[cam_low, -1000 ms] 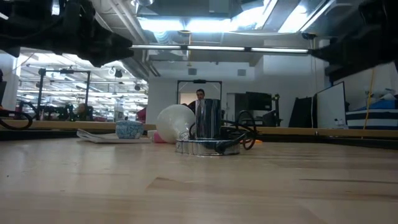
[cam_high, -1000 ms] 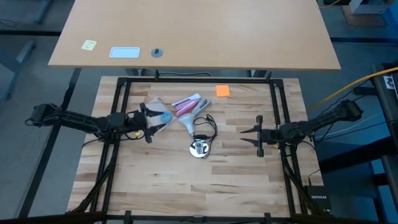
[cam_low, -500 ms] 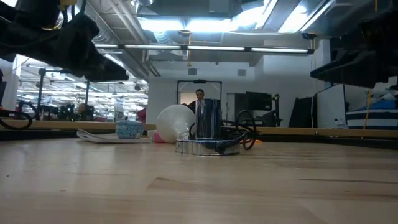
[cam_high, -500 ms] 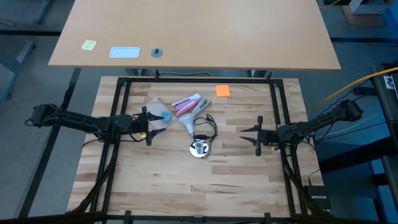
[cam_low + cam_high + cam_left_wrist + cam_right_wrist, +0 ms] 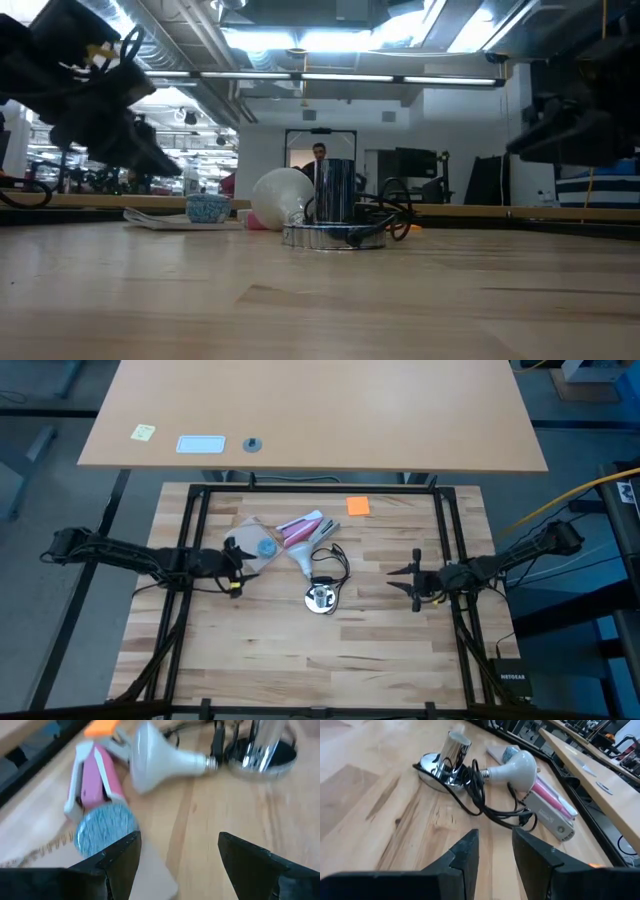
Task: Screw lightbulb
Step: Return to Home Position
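At mid-counter [image 5: 300, 650] the bulb [image 5: 303, 558] lies on its side, base toward the socket [image 5: 320, 598], globe by the pink tube [image 5: 300, 528]. L end effector [image 5: 232, 567] released, empty, just left of it. R end effector [image 5: 408, 578] released, empty, well apart at right.

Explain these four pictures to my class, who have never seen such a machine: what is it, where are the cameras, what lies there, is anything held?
This is a robot with two dark arms, each ending in a two-fingered claw. One picture looks straight down, one looks level across the wooden table, and two come from wrist cameras. On it sit a frosted-white round lightbulb on its side, a shiny silver lamp base with thin black cord, a pink-and-white tube, a small blue round object and an orange paper square. The left claw and right claw hang open on either side, holding nothing.
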Robot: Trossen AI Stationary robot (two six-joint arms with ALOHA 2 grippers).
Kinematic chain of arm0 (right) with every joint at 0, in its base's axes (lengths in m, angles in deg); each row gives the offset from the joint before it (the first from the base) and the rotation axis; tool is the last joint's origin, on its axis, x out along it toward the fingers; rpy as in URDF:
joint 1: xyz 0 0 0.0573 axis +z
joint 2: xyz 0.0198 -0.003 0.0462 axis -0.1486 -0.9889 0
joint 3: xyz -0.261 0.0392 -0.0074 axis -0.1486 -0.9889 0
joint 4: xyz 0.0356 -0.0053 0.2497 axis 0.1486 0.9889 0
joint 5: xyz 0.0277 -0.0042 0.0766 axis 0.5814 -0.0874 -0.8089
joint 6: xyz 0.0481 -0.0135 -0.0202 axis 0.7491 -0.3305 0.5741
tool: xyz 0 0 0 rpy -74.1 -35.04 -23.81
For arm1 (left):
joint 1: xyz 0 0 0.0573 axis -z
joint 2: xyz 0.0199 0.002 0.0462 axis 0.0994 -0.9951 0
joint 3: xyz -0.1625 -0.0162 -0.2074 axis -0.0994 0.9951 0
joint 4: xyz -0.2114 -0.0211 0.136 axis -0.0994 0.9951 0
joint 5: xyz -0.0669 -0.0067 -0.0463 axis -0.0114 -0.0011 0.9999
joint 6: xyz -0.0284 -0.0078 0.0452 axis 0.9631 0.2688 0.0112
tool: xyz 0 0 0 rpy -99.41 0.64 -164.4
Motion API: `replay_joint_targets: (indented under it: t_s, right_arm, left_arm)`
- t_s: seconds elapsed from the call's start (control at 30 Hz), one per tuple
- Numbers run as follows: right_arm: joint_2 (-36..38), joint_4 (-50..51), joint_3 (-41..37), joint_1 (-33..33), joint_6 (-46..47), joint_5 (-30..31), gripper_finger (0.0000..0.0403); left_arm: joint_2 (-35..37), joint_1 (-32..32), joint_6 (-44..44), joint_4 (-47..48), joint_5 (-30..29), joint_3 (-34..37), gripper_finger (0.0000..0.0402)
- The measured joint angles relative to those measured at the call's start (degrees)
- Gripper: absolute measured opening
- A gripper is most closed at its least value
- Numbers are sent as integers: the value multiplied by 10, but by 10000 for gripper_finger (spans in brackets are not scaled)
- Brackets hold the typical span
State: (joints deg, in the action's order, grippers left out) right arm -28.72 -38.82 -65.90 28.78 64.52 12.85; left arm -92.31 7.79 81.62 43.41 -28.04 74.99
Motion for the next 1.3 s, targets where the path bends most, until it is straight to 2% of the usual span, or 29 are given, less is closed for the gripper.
replay_joint_targets:
  t_s: [0.13, 0.27, 0.47, 0.9, 1.07, 1.3]
  right_arm:
    - [1, 16, 0, 0, 0, 0, 122]
    - [35, 25, 1, 0, 0, -4, 122]
    - [107, 27, 1, 0, 0, -4, 122]
    - [270, 29, 1, 0, 0, -5, 122]
    - [270, 12, 1, 0, 0, -4, 122]
    - [270, 23, 1, 0, 0, -4, 122]
  left_arm:
    - [17, 0, 0, 57, 0, 0, 258]
    - [67, 0, 1, 114, 0, 1, 258]
    - [173, 0, 1, 101, 0, 31, 258]
    - [343, 0, 2, 85, -1, 36, 258]
    - [402, 0, 2, 85, -1, 36, 258]
    - [402, 0, 2, 85, -2, 36, 258]
